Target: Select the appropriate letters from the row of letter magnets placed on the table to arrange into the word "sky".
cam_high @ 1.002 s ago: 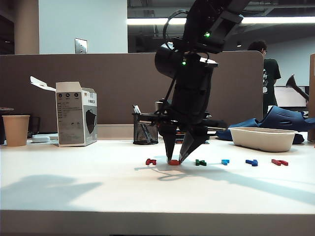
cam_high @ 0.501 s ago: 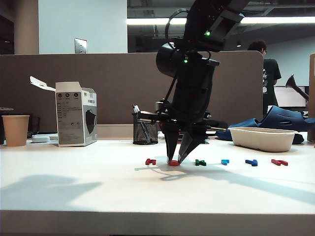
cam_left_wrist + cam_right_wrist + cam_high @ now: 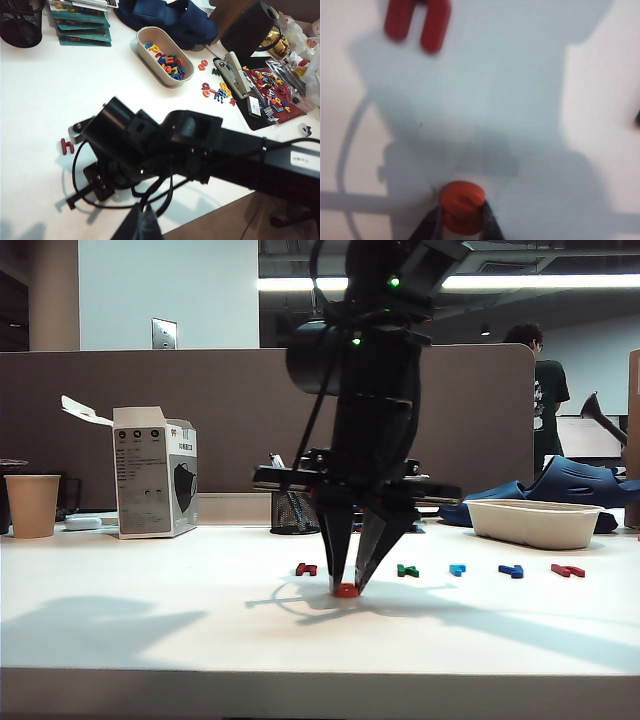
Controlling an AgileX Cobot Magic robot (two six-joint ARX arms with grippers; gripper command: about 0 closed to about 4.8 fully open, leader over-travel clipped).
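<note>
The right arm (image 3: 372, 390) was matte black throughout, built of thick rounded housings, with two small green lights glowing on its upper sections. Thin black cables looped down its left side. A flat black crossbar sat above the right hand (image 3: 346, 586), whose two dark wedge-shaped fingers tapered to narrow tips. Seen from the left wrist, its boxy forearm carried a small white label. The left hand (image 3: 137, 226) showed only as a dark tip.
</note>
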